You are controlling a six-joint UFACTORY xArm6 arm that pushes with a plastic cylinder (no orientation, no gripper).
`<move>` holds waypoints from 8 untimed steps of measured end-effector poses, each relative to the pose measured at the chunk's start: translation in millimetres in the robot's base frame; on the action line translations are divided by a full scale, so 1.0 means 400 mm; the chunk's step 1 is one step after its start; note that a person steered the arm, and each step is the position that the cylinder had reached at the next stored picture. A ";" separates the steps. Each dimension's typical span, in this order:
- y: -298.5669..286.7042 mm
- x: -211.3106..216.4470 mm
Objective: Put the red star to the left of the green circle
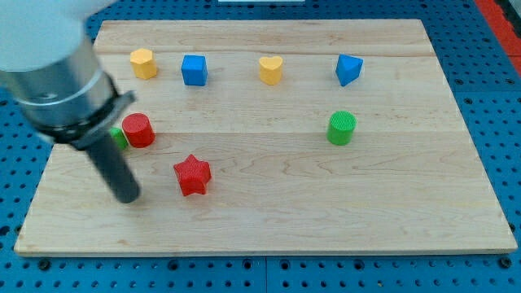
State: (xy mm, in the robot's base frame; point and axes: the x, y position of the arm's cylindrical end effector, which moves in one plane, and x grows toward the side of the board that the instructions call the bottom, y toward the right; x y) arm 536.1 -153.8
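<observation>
The red star [192, 174] lies on the wooden board [326, 212], left of centre and toward the view's bottom. The green circle [342, 128] stands far to its right and a little higher in the view. My tip [128, 198] rests on the board to the left of the red star and slightly below it, a short gap apart. The rod rises up and to the left to the arm's grey body.
A red cylinder [138, 130] sits above my tip, with a green block [120, 137] partly hidden behind the rod. Along the view's top stand a yellow hexagon [142, 63], a blue cube [194, 70], a yellow heart [271, 70] and a blue block [348, 70].
</observation>
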 end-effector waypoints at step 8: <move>0.393 0.029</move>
State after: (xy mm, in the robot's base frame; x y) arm 547.6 3.3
